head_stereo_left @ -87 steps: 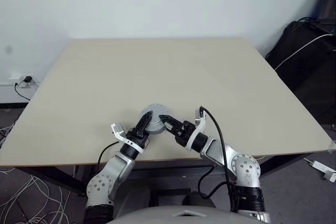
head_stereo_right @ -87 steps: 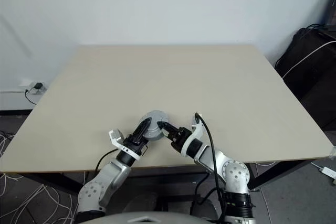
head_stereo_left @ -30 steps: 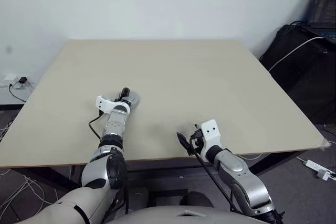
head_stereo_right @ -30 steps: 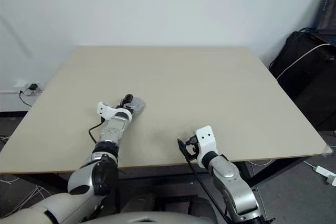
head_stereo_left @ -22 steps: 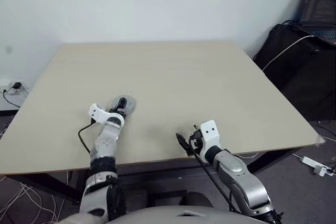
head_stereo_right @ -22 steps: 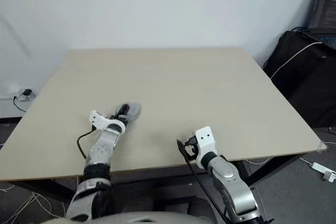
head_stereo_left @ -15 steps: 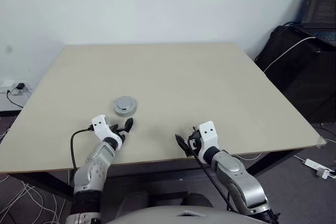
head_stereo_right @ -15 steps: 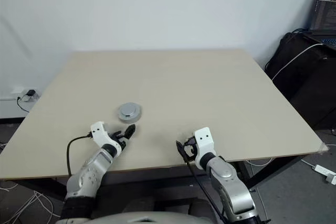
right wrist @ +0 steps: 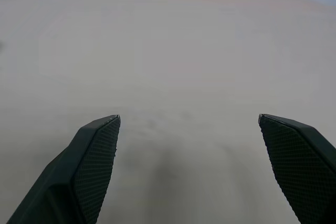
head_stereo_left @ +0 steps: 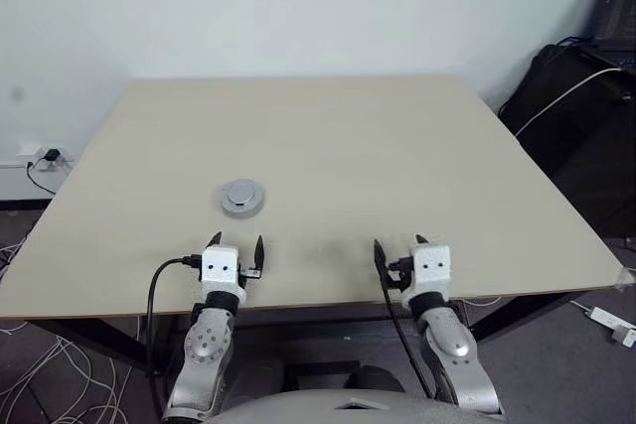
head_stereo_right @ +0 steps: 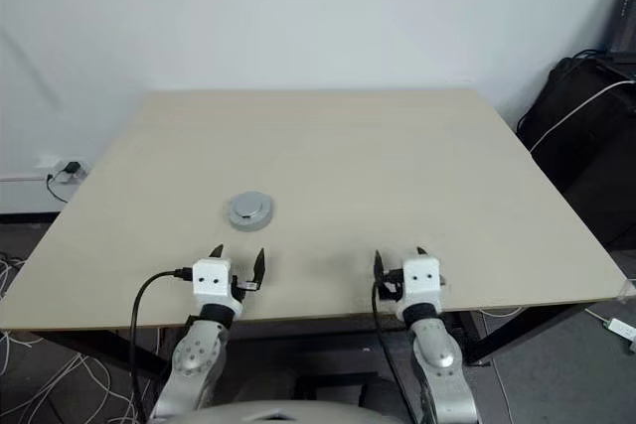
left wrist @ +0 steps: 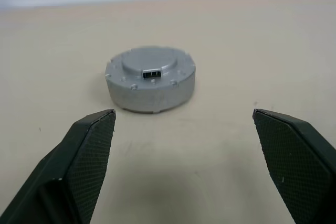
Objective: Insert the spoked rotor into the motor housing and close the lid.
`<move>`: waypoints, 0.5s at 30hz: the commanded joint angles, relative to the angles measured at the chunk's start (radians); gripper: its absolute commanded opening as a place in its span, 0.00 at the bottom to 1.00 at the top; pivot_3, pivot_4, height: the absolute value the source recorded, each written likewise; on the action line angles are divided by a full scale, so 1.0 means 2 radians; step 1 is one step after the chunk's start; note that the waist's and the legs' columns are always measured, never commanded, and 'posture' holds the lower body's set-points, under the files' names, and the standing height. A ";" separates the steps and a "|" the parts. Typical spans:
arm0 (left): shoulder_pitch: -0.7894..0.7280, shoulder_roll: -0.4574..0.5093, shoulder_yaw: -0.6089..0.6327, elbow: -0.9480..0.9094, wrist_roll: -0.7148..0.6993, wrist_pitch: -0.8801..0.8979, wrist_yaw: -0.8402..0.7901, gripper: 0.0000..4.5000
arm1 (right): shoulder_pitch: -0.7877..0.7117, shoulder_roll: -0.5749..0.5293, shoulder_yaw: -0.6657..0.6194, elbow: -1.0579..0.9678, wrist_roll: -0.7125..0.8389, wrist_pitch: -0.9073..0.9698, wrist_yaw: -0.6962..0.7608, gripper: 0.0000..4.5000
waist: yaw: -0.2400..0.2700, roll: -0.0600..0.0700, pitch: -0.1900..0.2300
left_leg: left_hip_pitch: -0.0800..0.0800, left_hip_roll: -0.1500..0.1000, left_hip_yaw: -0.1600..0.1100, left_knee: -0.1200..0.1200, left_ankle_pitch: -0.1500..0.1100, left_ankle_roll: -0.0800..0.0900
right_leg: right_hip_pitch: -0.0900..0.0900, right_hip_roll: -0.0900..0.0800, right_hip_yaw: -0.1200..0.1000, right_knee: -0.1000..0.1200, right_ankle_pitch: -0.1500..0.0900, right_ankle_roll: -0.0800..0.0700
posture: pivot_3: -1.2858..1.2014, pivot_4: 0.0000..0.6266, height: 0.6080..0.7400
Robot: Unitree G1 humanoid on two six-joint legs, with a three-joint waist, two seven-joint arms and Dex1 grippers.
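Pale white wall backs a broad beige wooden bench (head_stereo_left: 328,146), its top bare apart from one round part. Off the bench's right side stands a black case (head_stereo_left: 581,126) with a white cable draped over it, and on the floor at the right lies a white power strip (head_stereo_left: 40,154), at the left loose cables.

On the left half of the bench sits the motor housing (head_stereo_left: 241,198), a round shallow grey metal puck. It is closed: the lid (left wrist: 149,62), a smooth grey disc with a raised round centre, lies flat on top, flush with the housing's rim. In the left wrist view small screw heads ring the lid's edge and a little rectangular socket faces the camera at the front of the raised centre. No copper windings or spoked rotor can be seen with the lid on.

Both arms are at the bench's near edge, pointing forward. The left gripper (head_stereo_left: 238,245), black fingers on a white wrist block, has its fingers spread wide with nothing between them; it is near the housing, straight in line with it but apart from it. The right gripper (head_stereo_left: 397,247), well apart from the housing, also has its fingers spread wide over bare bench top and grips nothing.
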State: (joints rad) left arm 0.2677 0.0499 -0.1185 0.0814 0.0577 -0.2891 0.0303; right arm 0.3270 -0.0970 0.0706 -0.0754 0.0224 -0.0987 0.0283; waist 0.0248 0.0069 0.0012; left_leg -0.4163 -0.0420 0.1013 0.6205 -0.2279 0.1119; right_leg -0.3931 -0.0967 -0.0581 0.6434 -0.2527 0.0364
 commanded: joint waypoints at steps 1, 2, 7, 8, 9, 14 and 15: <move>-0.006 0.000 0.007 0.011 0.043 -0.058 0.038 0.99 | 0.008 0.013 -0.020 0.007 -0.003 -0.062 -0.017 1.00 | -0.001 0.001 0.000 | 0.000 0.000 0.000 0.000 0.000 0.000 | 0.000 0.000 0.000 0.000 0.000 0.000 | 0.52 0.00 1.00; -0.007 0.000 0.008 0.015 0.044 -0.062 0.038 0.99 | 0.011 0.018 -0.024 0.010 -0.007 -0.072 -0.023 1.00 | -0.002 0.001 0.000 | 0.000 0.000 0.000 0.000 0.000 0.001 | 0.000 0.000 0.000 0.000 0.000 0.000 | 0.52 0.00 1.00; -0.004 -0.008 0.013 0.019 0.007 -0.056 0.012 0.99 | 0.026 0.021 -0.025 0.009 -0.007 -0.066 -0.020 1.00 | -0.002 0.001 0.000 | 0.000 0.000 0.000 0.001 -0.001 0.001 | 0.000 0.000 0.000 0.000 -0.001 0.002 | 0.52 0.00 1.00; -0.003 -0.011 0.014 0.018 0.002 -0.052 0.010 0.99 | 0.026 0.021 -0.024 0.007 -0.006 -0.063 -0.018 1.00 | -0.002 0.001 0.000 | 0.000 0.000 0.000 0.001 -0.001 0.001 | 0.000 0.000 0.000 0.000 -0.001 0.002 | 0.52 0.00 1.00; -0.003 -0.013 0.015 0.018 0.001 -0.049 0.010 0.99 | 0.024 0.022 -0.023 0.005 -0.005 -0.059 -0.016 1.00 | -0.002 0.001 0.000 | 0.000 0.000 0.000 0.001 -0.001 0.002 | 0.000 0.000 0.000 0.000 -0.001 0.002 | 0.52 0.00 1.00; -0.006 -0.027 0.013 0.026 -0.002 -0.049 0.009 0.99 | 0.019 0.021 -0.023 0.007 -0.009 -0.053 -0.011 1.00 | -0.002 0.001 0.000 | 0.000 0.000 0.000 0.002 -0.001 0.002 | 0.001 0.000 0.000 0.000 -0.001 0.002 | 0.52 0.00 1.00; -0.006 -0.029 0.012 0.029 0.000 -0.049 0.010 0.99 | 0.018 0.020 -0.022 0.009 -0.010 -0.051 -0.010 1.00 | -0.002 0.001 0.000 | 0.000 0.000 0.000 0.002 -0.001 0.002 | 0.001 0.000 0.000 0.000 -0.001 0.002 | 0.52 0.00 1.00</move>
State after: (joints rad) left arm 0.2665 -0.0009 -0.0883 0.1414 0.0583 -0.3794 0.0490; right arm 0.3757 -0.0572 0.0312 -0.0398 0.0057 -0.2014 0.0020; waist 0.0213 0.0082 0.0020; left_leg -0.4164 -0.0417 0.1013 0.6256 -0.2306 0.1168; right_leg -0.3914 -0.0971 -0.0582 0.6442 -0.2539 0.0393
